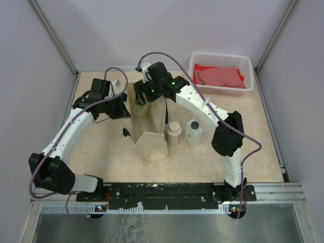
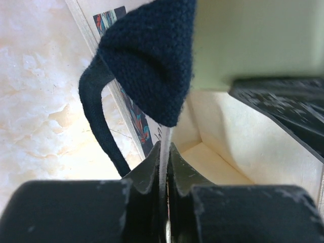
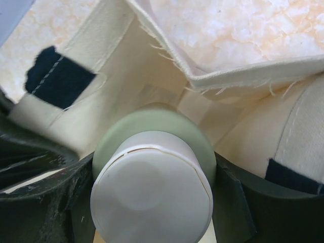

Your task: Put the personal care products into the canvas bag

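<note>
The beige canvas bag (image 1: 152, 144) stands open mid-table. My left gripper (image 1: 127, 107) is shut on the bag's left rim (image 2: 164, 147), next to a navy strap (image 2: 147, 55). My right gripper (image 1: 144, 94) is shut on the olive-green bottle (image 3: 152, 121) with a pale cap and holds it over the bag's opening (image 3: 111, 76). The bottle also shows in the left wrist view (image 2: 253, 40). The cream round bottle (image 1: 174, 133) and the white square bottle (image 1: 193, 132) stand on the table right of the bag. The orange bottle is not in view.
A white mesh basket (image 1: 221, 61) holding a red cloth (image 1: 220, 77) sits at the back right corner. Grey walls enclose the table on three sides. The arms' base rail (image 1: 167, 191) runs along the near edge.
</note>
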You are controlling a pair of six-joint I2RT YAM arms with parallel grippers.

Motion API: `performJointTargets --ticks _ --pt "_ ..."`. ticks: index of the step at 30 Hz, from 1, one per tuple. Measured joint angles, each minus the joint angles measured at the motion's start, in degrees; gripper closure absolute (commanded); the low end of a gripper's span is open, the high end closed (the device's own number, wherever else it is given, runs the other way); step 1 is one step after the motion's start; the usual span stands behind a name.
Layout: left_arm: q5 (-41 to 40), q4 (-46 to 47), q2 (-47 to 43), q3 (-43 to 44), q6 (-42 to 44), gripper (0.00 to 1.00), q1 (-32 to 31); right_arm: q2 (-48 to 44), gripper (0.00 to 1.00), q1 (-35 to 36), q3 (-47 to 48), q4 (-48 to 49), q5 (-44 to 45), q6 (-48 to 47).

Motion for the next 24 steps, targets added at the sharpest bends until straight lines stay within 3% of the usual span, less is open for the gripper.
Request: performJointTargets --ticks 24 --pt "1.1 2.8 -1.7 -3.2 -3.0 0.91 0.0 8.6 1.0 3.7 -3.0 8.3 16.2 -4.0"
